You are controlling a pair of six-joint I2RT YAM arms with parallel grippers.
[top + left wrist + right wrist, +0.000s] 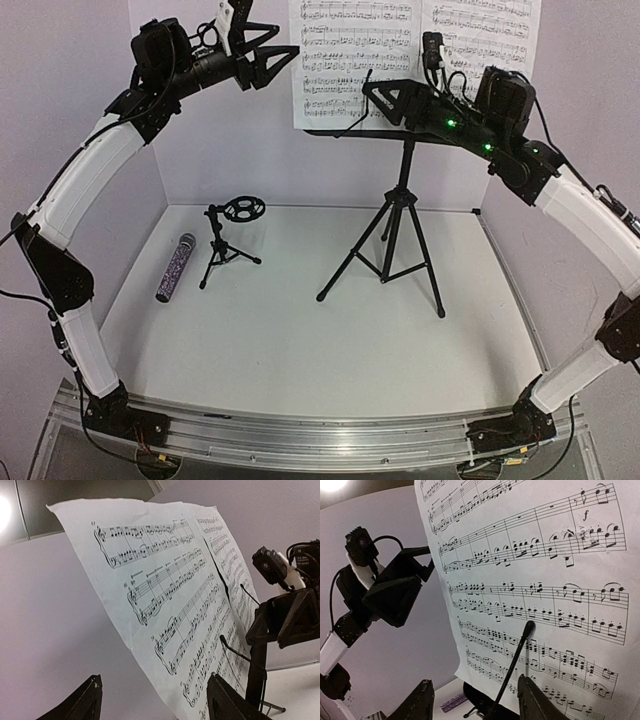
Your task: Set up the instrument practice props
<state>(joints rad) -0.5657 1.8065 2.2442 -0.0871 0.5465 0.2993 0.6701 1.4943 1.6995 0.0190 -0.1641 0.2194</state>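
The tall black music stand [402,215] stands at the centre right, and two white sheet-music pages [352,60] [480,40] lean on its tray. My left gripper [285,40] is open and empty, just left of the left page. My right gripper [375,95] is open and empty in front of the pages' lower part. The small mic stand [222,243] with its ring holder stands at the back left. The purple microphone [175,267] lies on the table to its left. The left wrist view shows the pages [165,595] ahead of the open fingers [85,700]. The right wrist view shows the page [535,580] and the stand's thin page-retainer arm [515,670].
White walls enclose the table on the left, back and right. The two grippers face each other across the left page; my right gripper shows in the left wrist view [285,615] and my left gripper in the right wrist view [395,595]. The stand's tripod legs [345,268] spread over the table's middle.
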